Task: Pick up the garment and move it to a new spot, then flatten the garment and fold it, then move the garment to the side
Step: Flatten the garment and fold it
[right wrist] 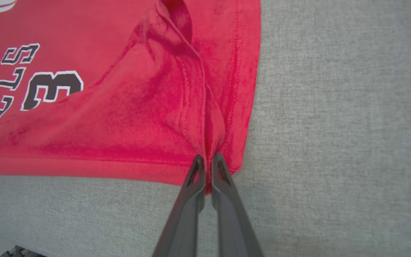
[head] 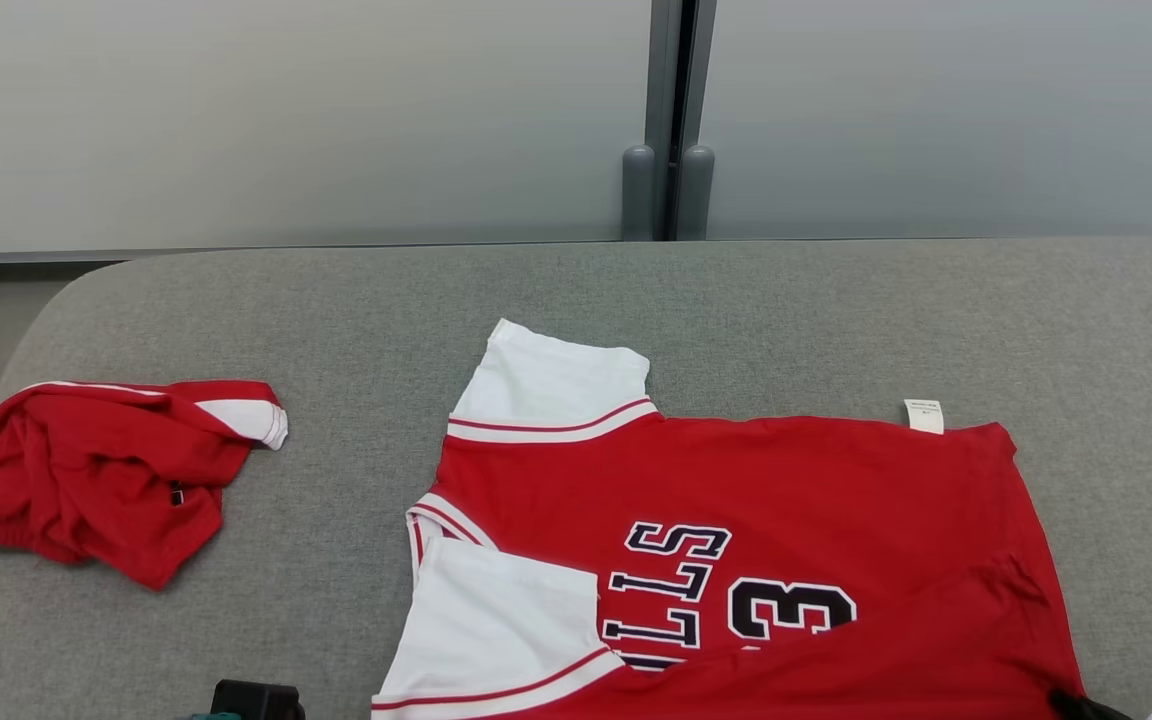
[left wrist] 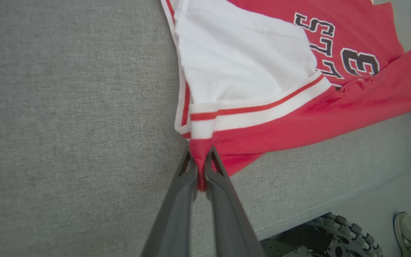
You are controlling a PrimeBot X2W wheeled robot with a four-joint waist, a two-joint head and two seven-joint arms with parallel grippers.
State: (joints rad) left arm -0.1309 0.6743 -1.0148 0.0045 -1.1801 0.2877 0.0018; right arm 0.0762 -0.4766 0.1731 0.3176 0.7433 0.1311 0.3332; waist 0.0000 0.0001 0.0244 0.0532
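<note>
Pinched tight in the left hand is a tuck of red cloth from the near edge of the jersey, just below the striped cuff of its white sleeve. The right hand is likewise closed on a gathered fold of red at the near corner by the hem, where seams bunch up toward its fingertips. Between the two grips the near edge looks raised off the tabletop and drawn over the lower part of the black lettering and the number. Beyond that, the jersey lies spread and mostly smooth in the middle of the grey fabric-covered tabletop, collar end to the left, its far sleeve laid out flat and a small white label showing at the far edge. Well apart to the left sits a second red garment in a crumpled heap. By this layout, moving and flattening appear done and the first fold seems nearly done; finishing the folds and shifting the jersey aside remain. A person's shoe shows on the floor past the tabletop's near edge.
</note>
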